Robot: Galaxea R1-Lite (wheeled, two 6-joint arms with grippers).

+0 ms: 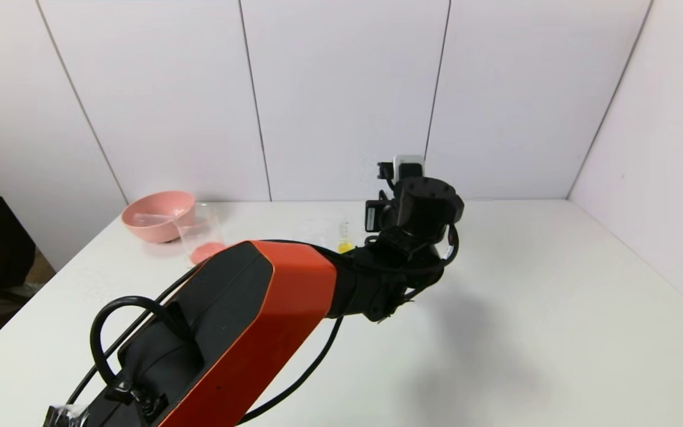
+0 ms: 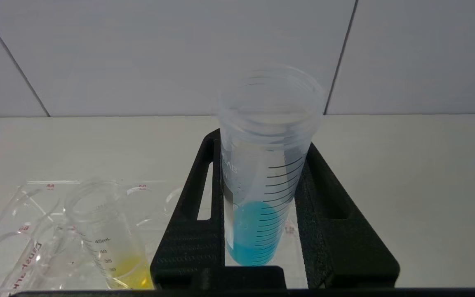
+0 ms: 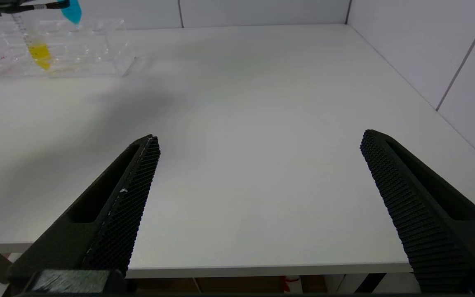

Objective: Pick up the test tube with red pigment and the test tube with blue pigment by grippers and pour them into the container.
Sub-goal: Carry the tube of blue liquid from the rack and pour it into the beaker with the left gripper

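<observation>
Head view: the left gripper (image 1: 398, 178) sits at frame centre, above the bench (image 1: 525, 308); the container (image 1: 201, 234) stands centre-left.

Left wrist view: its fingers (image 2: 192, 231) clamp the test tube with blue pigment (image 2: 262, 177), upright, centre frame.

Right wrist view: the right gripper (image 3: 258, 206) has fingers spread wide, empty, along the lower frame.

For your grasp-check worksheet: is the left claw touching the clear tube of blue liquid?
Touching: the left wrist view shows the left claw with both fingers against the clear blue-liquid tube.

Clear smooth plastic test tube with blue pigment (image 2: 262, 181), printed graduations. Matt black textured left gripper (image 2: 262, 198) fingers; right gripper (image 3: 260, 206) pads finely ribbed. Glossy clear rack (image 2: 27, 222). Matt white table (image 3: 262, 123).
</observation>
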